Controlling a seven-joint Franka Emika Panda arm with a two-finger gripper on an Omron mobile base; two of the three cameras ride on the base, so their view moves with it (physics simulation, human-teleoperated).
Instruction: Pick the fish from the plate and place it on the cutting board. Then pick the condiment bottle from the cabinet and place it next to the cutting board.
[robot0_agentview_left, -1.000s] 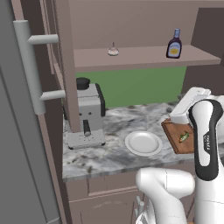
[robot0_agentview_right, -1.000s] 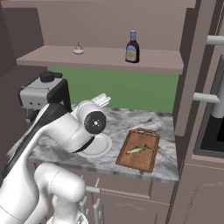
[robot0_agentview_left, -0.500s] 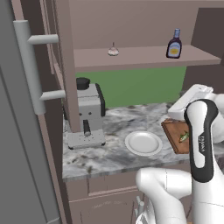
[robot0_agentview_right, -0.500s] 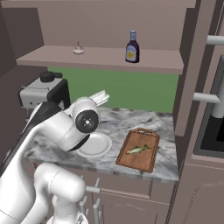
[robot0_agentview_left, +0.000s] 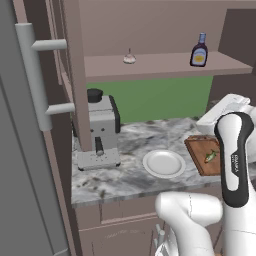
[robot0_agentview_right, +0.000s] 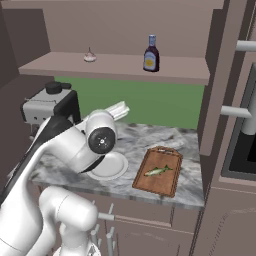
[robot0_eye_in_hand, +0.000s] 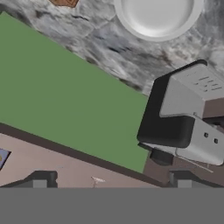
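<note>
The fish (robot0_agentview_right: 159, 171) lies on the cutting board (robot0_agentview_right: 158, 172), near the middle of it. From the left side you can see the fish (robot0_agentview_left: 211, 156) there too, with the white arm partly in front of the board (robot0_agentview_left: 200, 155). The board sits on the grey marble counter (robot0_agentview_right: 145, 141), close beside the plate (robot0_agentview_right: 111, 167). The plate (robot0_agentview_left: 164, 163) is round and white, and it has nothing on it.

The condiment bottle (robot0_agentview_right: 151, 54) stands upright on the open shelf of the cabinet (robot0_agentview_right: 171, 70). It is dark with a blue cap and a yellow label. A tiny pale garlic thing (robot0_agentview_right: 90, 57) sits on the same shelf, well apart from the bottle. From the left side the bottle (robot0_agentview_left: 199, 51) is at the right end of the shelf and the garlic thing (robot0_agentview_left: 129, 58) is more to the middle.

A grey and black coffee machine (robot0_agentview_left: 98, 131) stands on the counter — it is on the other side of the plate from the board. A green wall (robot0_agentview_left: 157, 99) shows behind the counter, under the shelf.

The gripper (robot0_eye_in_hand: 112, 180) is wide open, with its two dark fingertips (robot0_eye_in_hand: 40, 179) spread far apart, and it holds nothing. The hand camera looks at the plate (robot0_eye_in_hand: 156, 17), the coffee machine (robot0_eye_in_hand: 188, 118) and the green wall — all turned upside down.
</note>
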